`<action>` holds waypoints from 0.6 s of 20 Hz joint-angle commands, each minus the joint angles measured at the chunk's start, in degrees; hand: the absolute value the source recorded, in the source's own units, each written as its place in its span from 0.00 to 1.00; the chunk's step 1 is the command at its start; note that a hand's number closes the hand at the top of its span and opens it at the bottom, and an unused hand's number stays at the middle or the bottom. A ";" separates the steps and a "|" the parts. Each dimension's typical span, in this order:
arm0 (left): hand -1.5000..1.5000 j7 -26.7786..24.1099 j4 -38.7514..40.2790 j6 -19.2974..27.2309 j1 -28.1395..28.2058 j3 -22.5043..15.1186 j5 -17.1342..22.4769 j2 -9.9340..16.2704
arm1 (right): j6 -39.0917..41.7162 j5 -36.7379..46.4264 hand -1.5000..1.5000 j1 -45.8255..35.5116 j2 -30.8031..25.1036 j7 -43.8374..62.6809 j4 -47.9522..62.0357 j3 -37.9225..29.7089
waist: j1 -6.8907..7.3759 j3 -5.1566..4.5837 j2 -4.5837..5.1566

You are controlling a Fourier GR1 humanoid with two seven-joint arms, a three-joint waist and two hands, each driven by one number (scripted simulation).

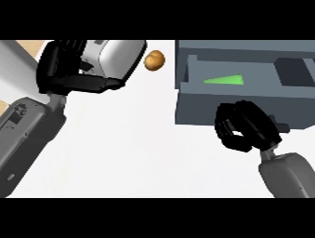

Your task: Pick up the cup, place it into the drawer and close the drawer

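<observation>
At the open drawer (249, 76): right hand (246, 128) curled, cup lying inside. Left hand (70, 69) closed around toaster (119, 58).

Potato (154, 60) left of drawer (249, 100) — toaster (119, 56) further left.

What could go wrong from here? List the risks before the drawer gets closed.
1. The right hand sits curled at the open drawer's front; if its fingers stay over the edge, a push could trap them.
2. The green cup appears to lie on its side inside, so it may roll or shift as the drawer moves.
3. The left hand is against the toaster, beside a brown potato-like object; moving it could nudge either.
</observation>
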 commanded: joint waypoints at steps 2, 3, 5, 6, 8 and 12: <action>0.00 -2.19 -5.66 -3.08 8.77 1.42 0.27 2.11 | -7.97 5.68 1.00 -8.35 2.44 -6.04 19.38 -0.17 | 0.24 0.04 0.21; 0.00 -3.36 -3.81 -4.00 8.95 1.62 -0.27 1.42 | -9.41 6.73 1.00 -11.64 4.93 -4.88 23.53 -0.18 | -0.06 0.03 0.34; 0.00 -1.98 -4.05 -4.86 8.17 3.79 0.26 2.92 | -10.55 5.60 1.00 -16.47 3.52 -8.80 31.76 -3.71 | -0.10 0.06 0.43; 0.00 -3.00 -3.44 -5.65 9.17 4.68 -0.15 3.18 | -14.04 7.40 1.00 -16.17 6.27 -8.82 35.20 -2.52 | -0.42 0.05 0.40; 0.00 -2.83 -4.84 -8.18 12.06 6.23 0.89 5.15 | -12.15 5.13 1.00 -22.04 5.29 -10.39 40.47 -5.98 | -0.20 0.04 0.37; 0.00 -0.99 -6.89 -7.22 12.12 6.36 0.38 4.68 | -12.91 3.43 1.00 -28.30 4.10 -15.73 52.59 -9.87 | 0.29 0.09 0.68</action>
